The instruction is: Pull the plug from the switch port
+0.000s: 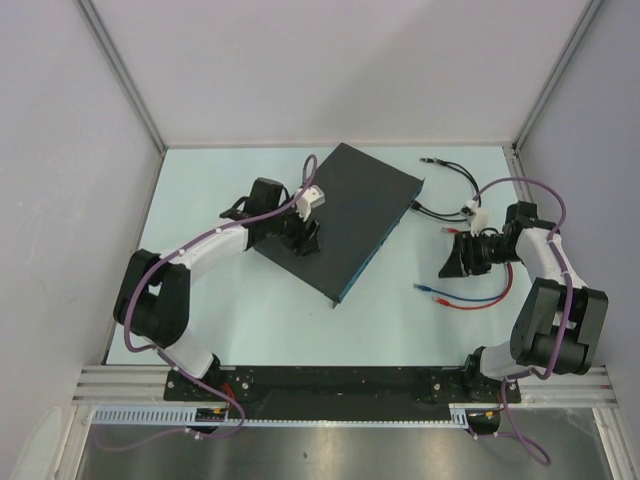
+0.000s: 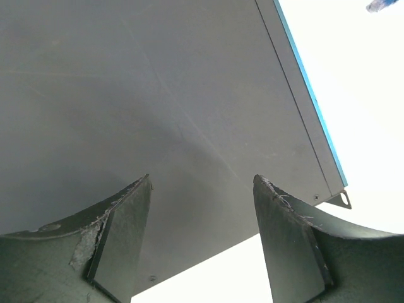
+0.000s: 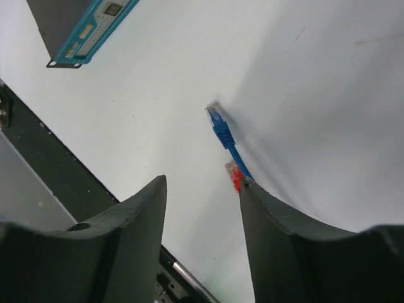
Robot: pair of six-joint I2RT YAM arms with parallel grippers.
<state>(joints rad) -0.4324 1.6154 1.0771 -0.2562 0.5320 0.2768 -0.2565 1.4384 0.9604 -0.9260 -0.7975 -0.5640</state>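
Large flat dark-grey switch box with bluish edge [image 1: 340, 215]: mid-table, angled.
Left gripper [image 1: 300, 238]: spread, empty, over its lid.
Right gripper [image 1: 445, 266]: spread, empty, beside the loose blue cable [image 3: 221, 129].
Thin black cable [image 1: 440, 212]: seemingly plugged in at the far corner; pull judged outstanding.

Top camera looks down from behind my bases. Left wrist camera sits close above the switch [image 2: 158, 95] under my left gripper [image 2: 202, 183]; right wrist camera glimpses its corner far ahead.

One switch [image 1: 345, 215], cables [image 3: 222, 132] in three colours
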